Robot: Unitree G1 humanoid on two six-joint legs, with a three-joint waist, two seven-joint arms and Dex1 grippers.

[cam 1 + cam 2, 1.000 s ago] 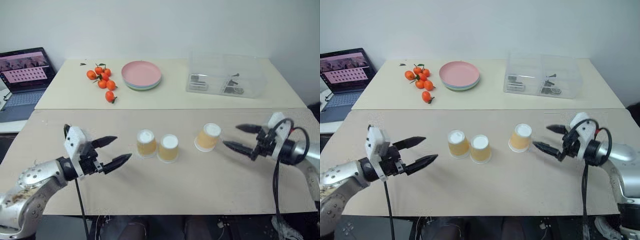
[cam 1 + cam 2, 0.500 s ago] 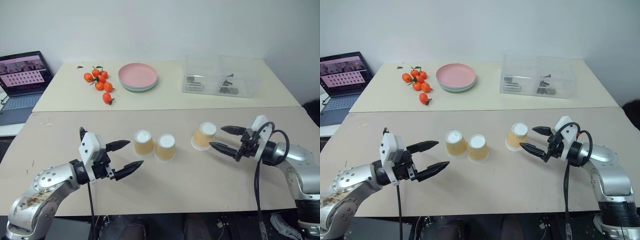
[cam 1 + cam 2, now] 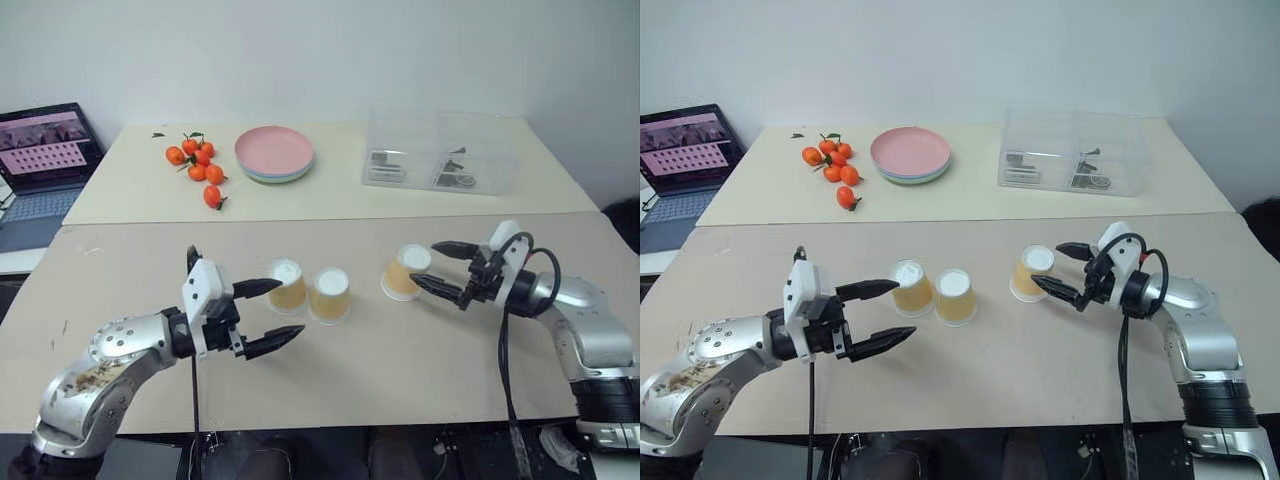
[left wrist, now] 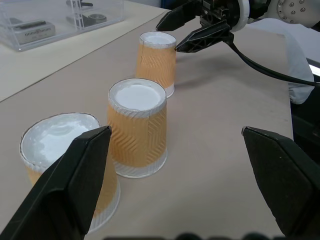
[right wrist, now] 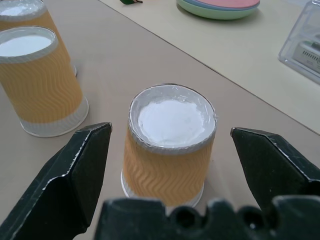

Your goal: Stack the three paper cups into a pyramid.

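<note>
Left eye view: three paper cups are seen standing upside down on the worktop [image 3: 400,370], white bottoms up. No cup is stacked yet.

Two cups stand just beside each other near the middle. The left cup [image 3: 287,286] is at about 9 o'clock from the middle cup [image 3: 330,295]. Whether their rims touch cannot be told. The third cup [image 3: 405,272] stands apart from them, at about 3 o'clock from the middle cup.

The left gripper [image 3: 270,315] is held wide open, and nothing is held in it. Its upper finger tip is seen right at the left cup, and its lower finger sits nearer the front edge of the worktop. In the left wrist view the left cup [image 4: 67,167] is partly hidden behind one black finger [image 4: 65,192], while the middle cup [image 4: 137,127] shows in the gap between the fingers.

The right gripper [image 3: 428,265] is also held wide open, and nothing is held in it. Its tips are seen just beside the third cup, one on each side of the cup's top. In the right wrist view the third cup [image 5: 170,142] is seen between the two black fingers [image 5: 70,172], with a gap on each side.

Farther back, at 12 o'clock, plates [image 3: 275,153] are stacked, a pink one on top. Small tangerines [image 3: 197,167] lie at 9 o'clock from the plates. A clear plastic box [image 3: 440,152] sits at 3 o'clock from the plates. A laptop [image 3: 40,160] is open at the far left.
</note>
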